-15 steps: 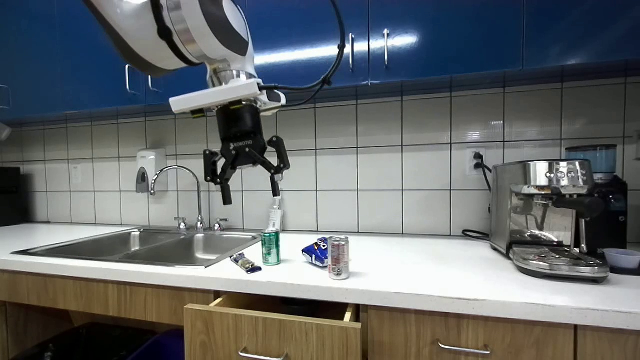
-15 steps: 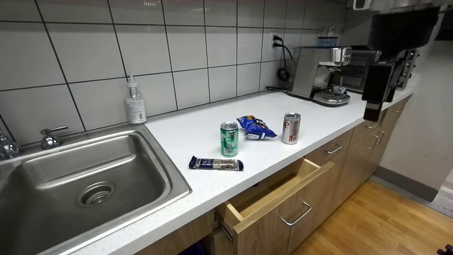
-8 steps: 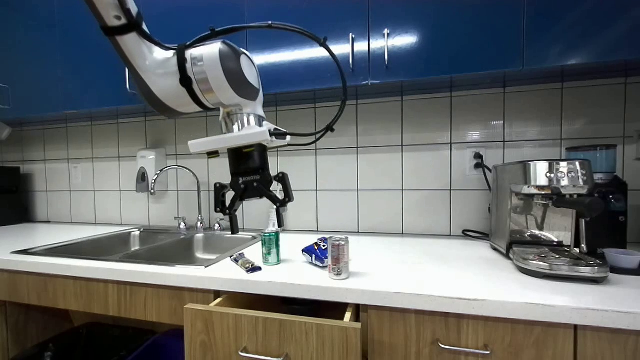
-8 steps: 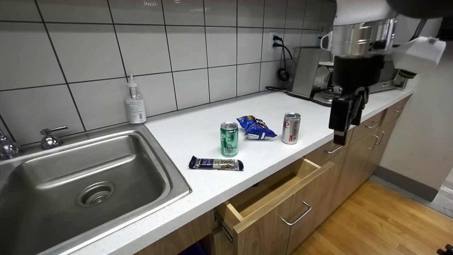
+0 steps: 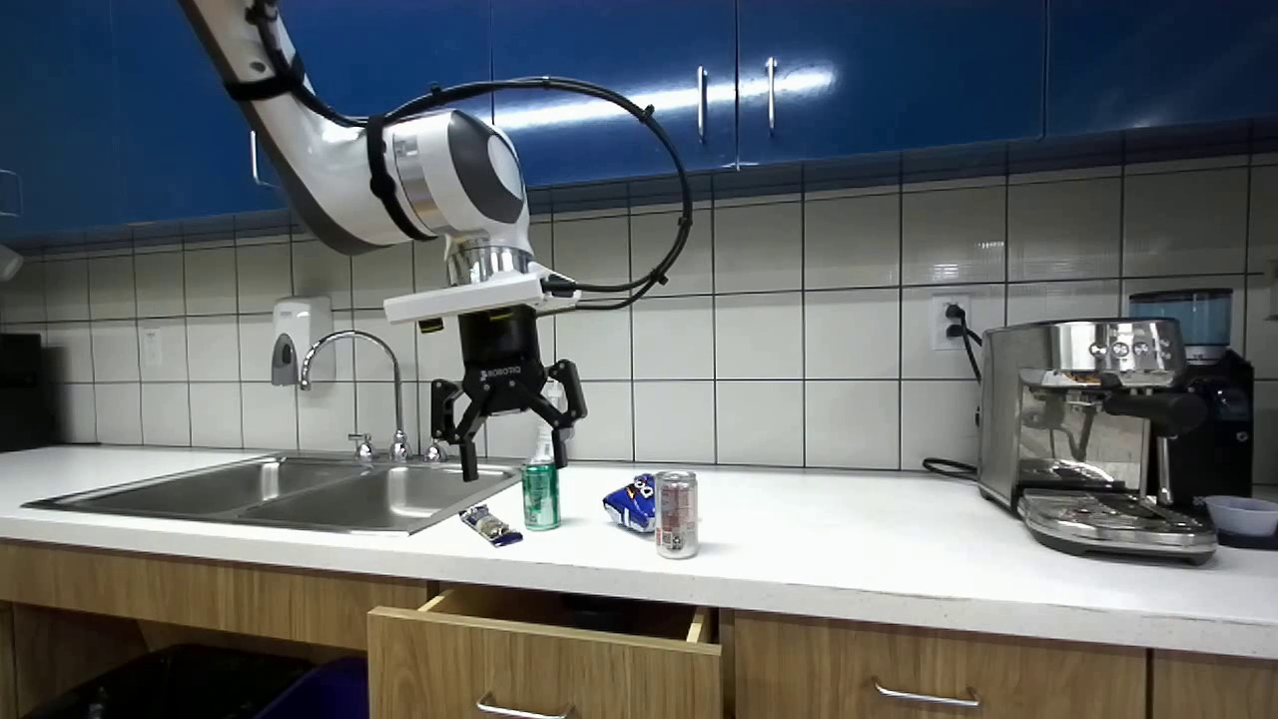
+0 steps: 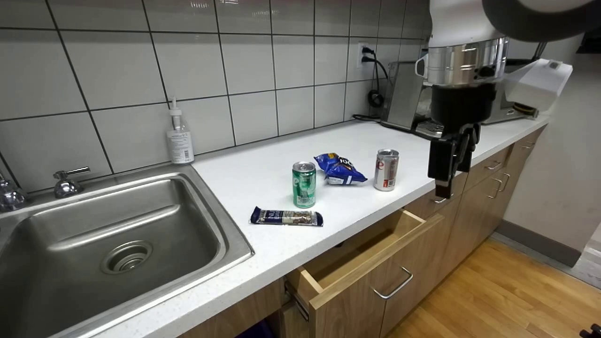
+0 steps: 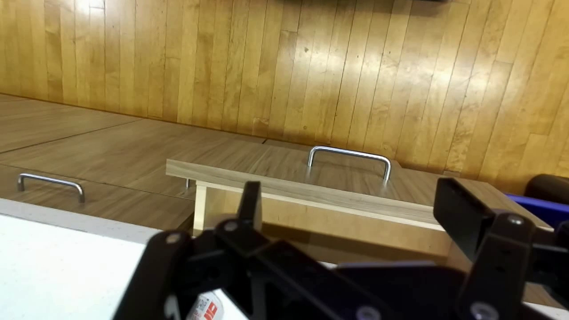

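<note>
My pincer (image 5: pixel 515 465) hangs in mid-air, jaws spread wide; in the wrist view the pulled-out drawer (image 7: pixel 342 224) shows below, between them. On the white counter (image 6: pixel 263 173), a green can (image 6: pixel 304 185) stands upright near a wrapped bar (image 6: pixel 286 217); a blue bag (image 6: pixel 339 170) lies between that can and an upright silver can (image 6: pixel 387 171).

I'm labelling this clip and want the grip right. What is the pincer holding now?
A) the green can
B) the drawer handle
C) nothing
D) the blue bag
C: the pincer stands wide with nothing clasped between its fingers, and the wooden drawer lies lower down, untouched.
</note>
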You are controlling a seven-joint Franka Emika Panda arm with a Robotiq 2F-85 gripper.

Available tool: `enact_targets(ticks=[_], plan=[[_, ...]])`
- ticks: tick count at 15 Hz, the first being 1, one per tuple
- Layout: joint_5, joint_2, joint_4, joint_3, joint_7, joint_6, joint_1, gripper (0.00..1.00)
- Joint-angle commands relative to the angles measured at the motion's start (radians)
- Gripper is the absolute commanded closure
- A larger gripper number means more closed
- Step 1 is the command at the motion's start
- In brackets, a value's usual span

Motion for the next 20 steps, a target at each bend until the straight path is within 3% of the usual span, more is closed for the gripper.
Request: enact_targets(ticks=[1,20], plan=[[0.001,0.0,0.001,0.0,0.0,-0.002,0.0,0.0],[0.008,0.014,-0.003,0.001,0.008,0.022,0.001,0.0]])
